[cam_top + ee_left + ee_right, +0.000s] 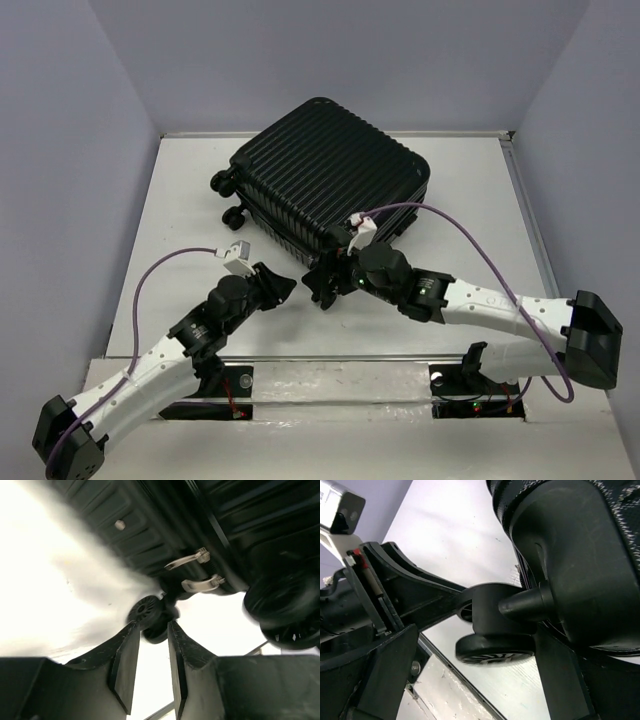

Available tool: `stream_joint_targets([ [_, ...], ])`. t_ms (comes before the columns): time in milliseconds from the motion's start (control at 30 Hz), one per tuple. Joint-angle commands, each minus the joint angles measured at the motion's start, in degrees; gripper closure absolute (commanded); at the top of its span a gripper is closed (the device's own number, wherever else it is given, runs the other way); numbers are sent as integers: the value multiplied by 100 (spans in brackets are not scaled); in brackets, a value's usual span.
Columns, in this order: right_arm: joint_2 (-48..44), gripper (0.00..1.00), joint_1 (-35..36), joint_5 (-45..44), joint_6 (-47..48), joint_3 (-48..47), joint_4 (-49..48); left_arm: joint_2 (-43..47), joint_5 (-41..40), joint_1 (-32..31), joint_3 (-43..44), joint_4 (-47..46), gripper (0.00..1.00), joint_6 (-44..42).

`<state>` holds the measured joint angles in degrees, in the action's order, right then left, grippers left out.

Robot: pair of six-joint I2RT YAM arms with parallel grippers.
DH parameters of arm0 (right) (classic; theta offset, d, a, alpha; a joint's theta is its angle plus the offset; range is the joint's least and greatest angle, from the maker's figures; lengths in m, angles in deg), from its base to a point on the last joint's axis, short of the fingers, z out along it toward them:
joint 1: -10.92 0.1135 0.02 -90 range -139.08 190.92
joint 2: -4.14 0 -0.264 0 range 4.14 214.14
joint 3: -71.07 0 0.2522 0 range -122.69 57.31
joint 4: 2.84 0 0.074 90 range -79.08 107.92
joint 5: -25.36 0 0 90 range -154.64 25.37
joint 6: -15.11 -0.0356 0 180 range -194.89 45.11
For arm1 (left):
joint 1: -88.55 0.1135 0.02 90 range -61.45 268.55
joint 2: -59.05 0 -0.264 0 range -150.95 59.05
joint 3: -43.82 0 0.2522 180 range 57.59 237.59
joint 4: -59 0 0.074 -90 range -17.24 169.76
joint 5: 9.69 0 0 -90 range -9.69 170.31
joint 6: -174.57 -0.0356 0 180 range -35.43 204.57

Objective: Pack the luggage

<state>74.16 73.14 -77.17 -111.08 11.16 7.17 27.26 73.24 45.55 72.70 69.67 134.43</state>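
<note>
**Left claw**: the two fingers stand a narrow gap apart with nothing between them. Their tips point at a caster wheel just beyond, and whether they touch it cannot be told. Above this wheel, two metal zipper pulls hang side by side against the ribbed shell.

**Right claw**: the jaws are spread wide and straddle a second caster wheel and its black fork. Bright worktop shows between the wheel and the left-hand finger. Contact on the other side cannot be judged. Nothing is clamped.

**Relation of the claws**: in the overhead view both meet at the near corner of the luggage, the left claw coming from the near left and the right claw from the right. They lie close together.

**Task object**: the luggage is a black ribbed hard-shell case, closed and lying flat on the white worktop. It sits in the far middle, turned at an angle to the edges. A further pair of casters projects at its left corner.

**Surroundings**: a purple cable loops from the left wrist and another arcs over the right arm. Pale grey walls enclose the worktop on the left, far and right sides.
</note>
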Motion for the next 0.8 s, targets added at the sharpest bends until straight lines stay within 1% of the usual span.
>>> stream_joint_targets([
  [0, 178, 0, -34, -372, 77, -570, 356, -28, 205, 20, -272, -946, 61, -143],
  [67, 293, 0, -34, -608, 41, -781, 681, -238, 372, 20, -325, -1270, 62, -275],
  [100, 337, 0, -34, -679, 41, -851, 682, -309, 373, 11, -342, -1273, 62, -328],
  [167, 433, 1, -34, -776, 67, -1052, 884, -433, 496, 20, -351, -1606, 62, -433],
  [200, 538, 5, -34, -907, 68, -1132, 1067, -555, 574, 20, -351, -1842, 62, -469],
  [267, 618, 10, -34, -1031, 59, -1247, 1218, -670, 610, 20, -316, -2045, 62, -583],
  [300, 627, 26, -34, -1110, 50, -1247, 1245, -792, 628, 20, -299, -2124, 62, -618],
  [333, 610, 36, -34, -1163, 41, -1239, 1245, -863, 680, 20, -255, -2299, 62, -653],
  [367, 583, 44, -34, -1216, 33, -1230, 1254, -925, 681, 20, -228, -2371, 62, -688],
  [400, 513, 60, -34, -1312, 24, -1195, 1262, -1065, 681, 20, -176, -2484, 62, -724],
  [433, 487, 68, -34, -1339, 24, -1186, 1297, -1127, 863, 20, -175, -2573, 62, -741],
  [533, 390, 86, -34, -1366, 76, -1203, 1526, -1416, 1058, 3, -149, -2933, 62, -768],
  [600, 346, 88, -34, -1304, 129, -1256, 1719, -1549, 1155, -6, -132, -3153, 62, -794],
  [700, 355, 89, -34, -1086, 243, -1466, 1947, -1873, 1234, -94, -53, -3433, 62, -847],
  [767, 328, 89, -34, -945, 270, -1528, 1957, -2137, 1130, -129, 44, -3609, 62, -900],
])
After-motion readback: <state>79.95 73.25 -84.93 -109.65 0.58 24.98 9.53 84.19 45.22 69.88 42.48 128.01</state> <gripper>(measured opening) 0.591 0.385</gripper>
